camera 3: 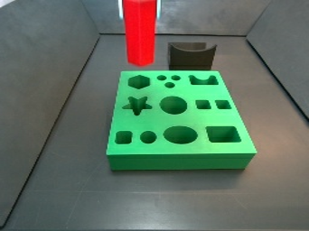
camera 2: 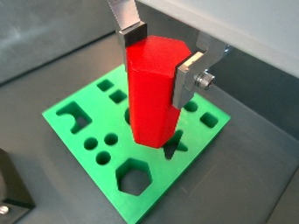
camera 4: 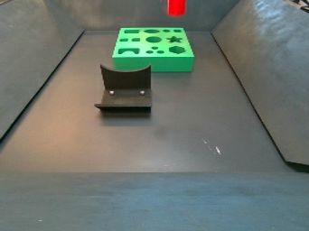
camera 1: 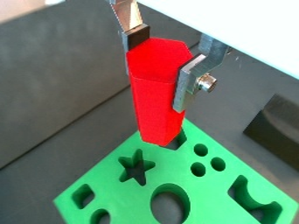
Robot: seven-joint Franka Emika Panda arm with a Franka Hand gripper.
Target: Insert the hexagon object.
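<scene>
My gripper (camera 1: 163,59) is shut on the hexagon object (camera 1: 155,96), a tall bright red peg with faceted sides, gripped near its top and held upright; both wrist views show it (camera 2: 152,87). It hangs above the green block (camera 2: 73,103), which has several shaped holes. The hexagonal hole (camera 2: 135,179) lies beside the peg's lower end, next to the star hole (camera 1: 136,166). In a side view the peg (camera 3: 140,32) hovers over the block's far left part (camera 3: 182,162), above the hexagonal hole (camera 3: 136,81). The gripper is cut off above both side views; only the peg's lower part shows.
The dark fixture (camera 3: 191,54) stands just behind the block, and nearer the camera in a side view (camera 4: 125,90). Grey sloping walls (camera 3: 54,108) enclose the dark floor (camera 4: 182,153).
</scene>
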